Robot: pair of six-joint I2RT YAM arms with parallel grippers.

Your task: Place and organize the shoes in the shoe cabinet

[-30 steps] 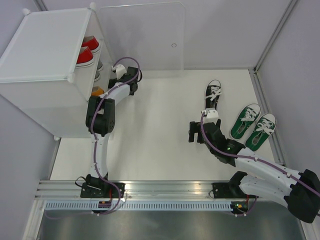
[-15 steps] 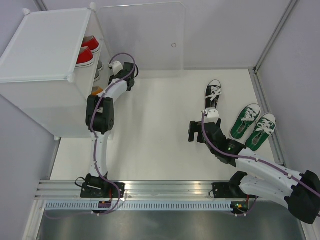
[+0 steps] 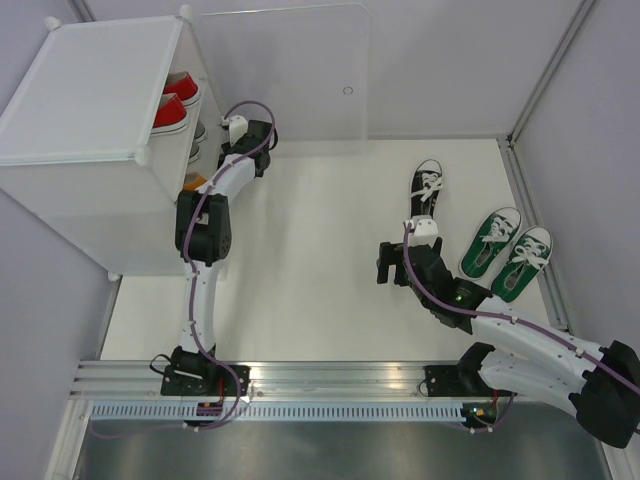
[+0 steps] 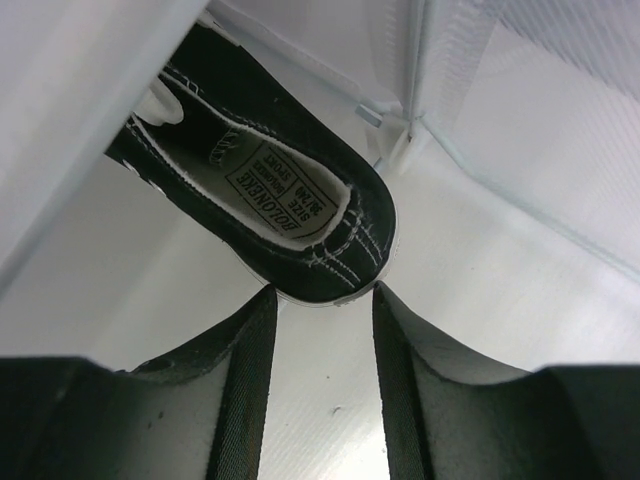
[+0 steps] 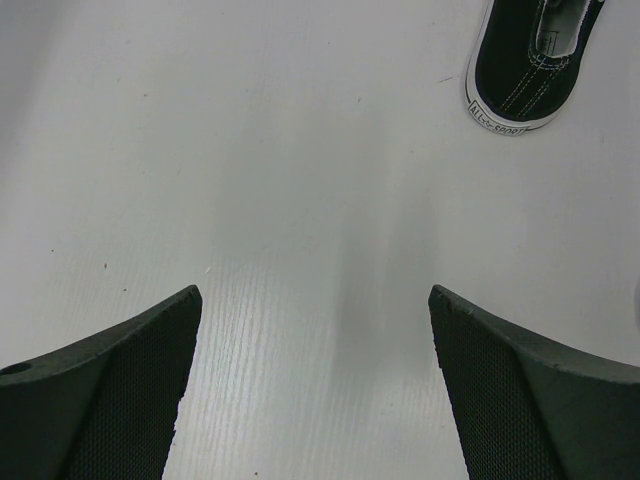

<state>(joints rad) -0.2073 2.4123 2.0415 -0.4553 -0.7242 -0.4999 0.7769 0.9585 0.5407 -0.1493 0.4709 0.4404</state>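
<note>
Left wrist view: a black shoe (image 4: 290, 215) with white stitching, a white sole and a printed insole label lies inside the shoe cabinet (image 3: 80, 110). Its heel is at the tips of the half-parted left hand (image 4: 322, 290), which seems just clear of it. The right hand (image 5: 312, 292) gapes wide and empty above the counter (image 3: 320, 290), near a second black shoe (image 5: 525, 60).

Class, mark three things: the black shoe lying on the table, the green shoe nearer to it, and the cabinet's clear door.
black shoe on the table (image 3: 428, 188): top view, on its white laces.
nearer green shoe (image 3: 489, 241): top view, on its laces.
clear door (image 3: 285, 75): top view, middle of the panel.
</note>
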